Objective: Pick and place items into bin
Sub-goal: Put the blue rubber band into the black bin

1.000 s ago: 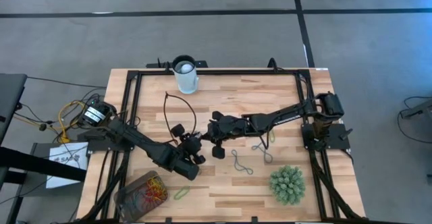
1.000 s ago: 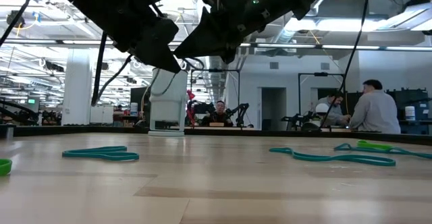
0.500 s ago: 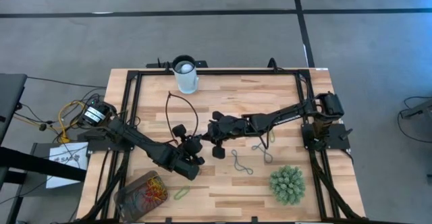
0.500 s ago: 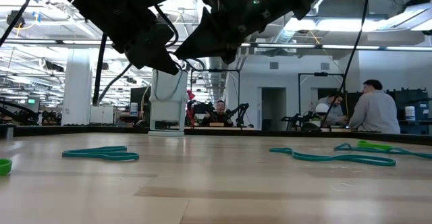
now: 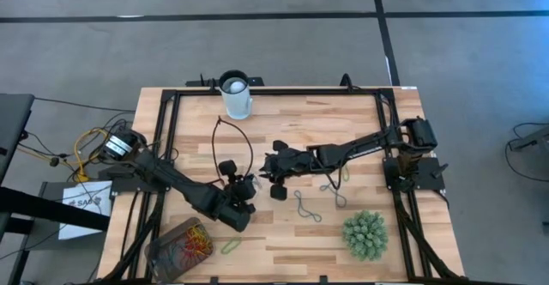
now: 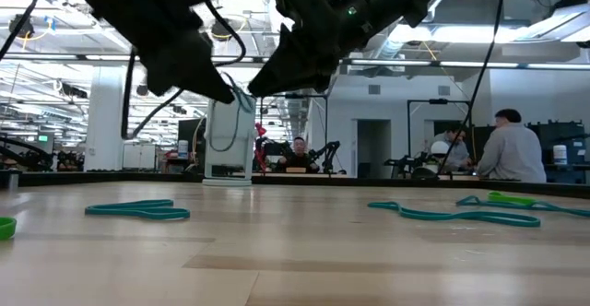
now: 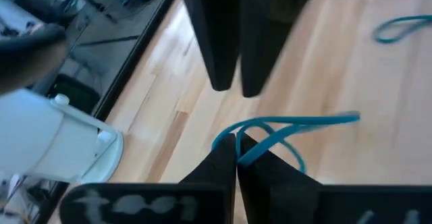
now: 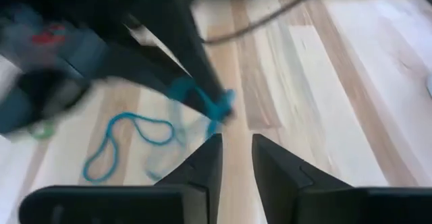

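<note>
My left gripper (image 5: 250, 184) hangs above the middle of the table, shut on a teal band (image 7: 297, 121). The band also shows in the right wrist view (image 8: 217, 106). My right gripper (image 5: 267, 170) faces it a little to the right, open, its fingers (image 7: 226, 55) just clear of the band. The bin (image 5: 165, 249) stands at the near left corner with several coloured bands in it. Loose teal bands (image 5: 307, 206) (image 5: 334, 191) lie flat on the wood to the right, and a green one (image 5: 230, 246) lies beside the bin. My left gripper pinches the teal band at one end of its loop (image 7: 246, 144) between its two fingertips. The fingers slant down, coming from the table's left side. The rest of the loop sticks out past the tips, lifted clear of the table.
A white cup (image 5: 236, 96) stands at the far edge and a spiky green plant ball (image 5: 364, 233) at the near right. A black frame (image 5: 168, 122) runs around the table. More bands lie on the wood in the low view (image 6: 138, 210) (image 6: 452, 216).
My left gripper has shut on the teal band and rolled its wrist a little, staying where it was. My right gripper has opened and let go of the band, which now hangs from the left gripper alone.
</note>
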`<control>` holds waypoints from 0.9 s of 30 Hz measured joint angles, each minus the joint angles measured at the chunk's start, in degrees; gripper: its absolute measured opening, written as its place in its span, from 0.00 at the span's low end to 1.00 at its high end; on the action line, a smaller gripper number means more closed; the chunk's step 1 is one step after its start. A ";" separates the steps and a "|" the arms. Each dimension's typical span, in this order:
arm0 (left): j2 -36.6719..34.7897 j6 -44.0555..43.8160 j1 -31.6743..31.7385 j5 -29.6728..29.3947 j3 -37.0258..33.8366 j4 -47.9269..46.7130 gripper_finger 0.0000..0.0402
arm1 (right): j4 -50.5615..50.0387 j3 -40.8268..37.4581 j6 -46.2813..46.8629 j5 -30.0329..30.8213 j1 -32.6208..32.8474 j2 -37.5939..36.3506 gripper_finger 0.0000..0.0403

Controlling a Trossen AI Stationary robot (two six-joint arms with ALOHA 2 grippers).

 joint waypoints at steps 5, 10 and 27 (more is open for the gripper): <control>-3.70 -3.65 -3.79 3.60 4.31 -11.73 0.00 | -3.57 0.00 0.28 0.77 -1.07 0.00 0.19; -8.47 -12.67 -9.22 13.96 10.39 -25.02 0.00 | -6.84 0.00 2.48 0.82 -2.43 0.00 0.19; -10.35 -39.88 -30.23 46.58 13.07 -29.41 0.00 | -7.82 0.00 3.58 0.66 -2.72 -0.02 0.19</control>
